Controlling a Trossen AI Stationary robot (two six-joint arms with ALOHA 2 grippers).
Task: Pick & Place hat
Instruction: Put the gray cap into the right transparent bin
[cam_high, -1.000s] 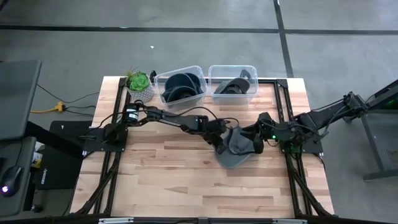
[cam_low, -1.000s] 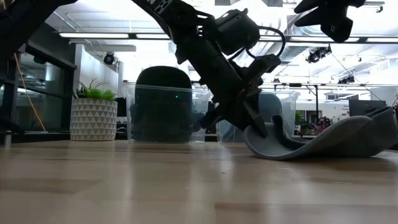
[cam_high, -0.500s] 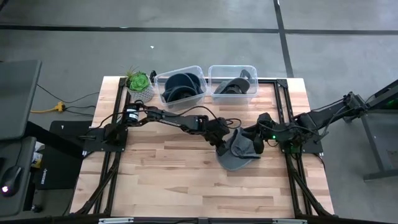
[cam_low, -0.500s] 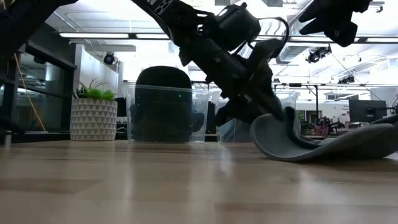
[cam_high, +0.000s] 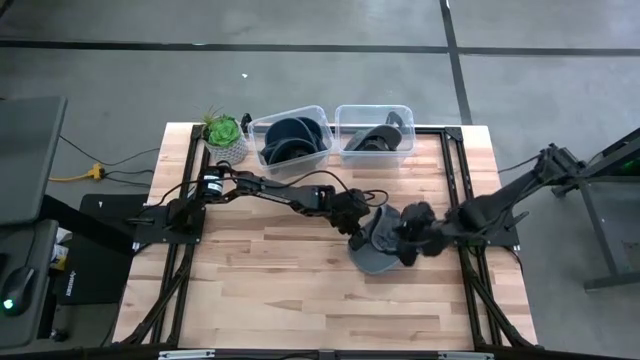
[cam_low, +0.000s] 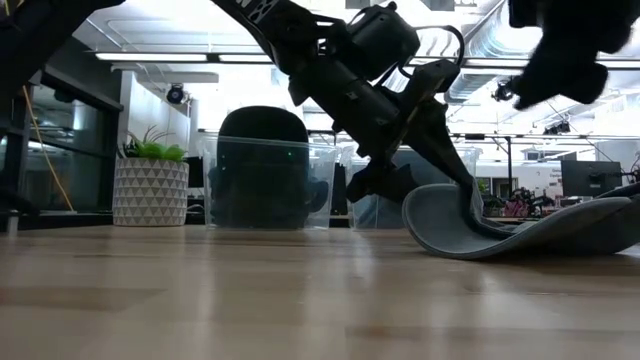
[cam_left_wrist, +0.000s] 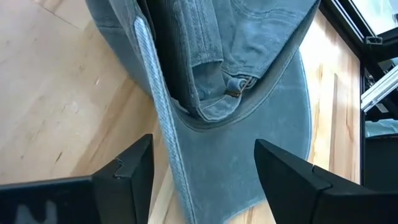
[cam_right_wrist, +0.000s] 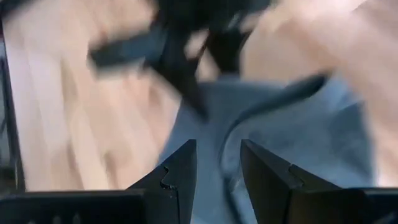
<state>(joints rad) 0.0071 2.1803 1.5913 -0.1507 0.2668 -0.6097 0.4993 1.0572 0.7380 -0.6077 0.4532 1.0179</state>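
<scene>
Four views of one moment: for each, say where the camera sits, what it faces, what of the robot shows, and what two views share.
High view: above the table, looking straight down; both arms show, left gripper and right gripper at the hat.
Low view: at table height, looking level across; the left gripper at the hat, bins behind.
Left wrist view: on the left wrist, facing the hat; two open fingers.
Right wrist view: on the right wrist, facing the hat; its fingers.
Shared: all show the hat.

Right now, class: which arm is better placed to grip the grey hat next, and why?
Probably the left. Its gripper is open with its fingers straddling the grey hat's brim, while the right gripper hovers above the hat, also open.
</scene>
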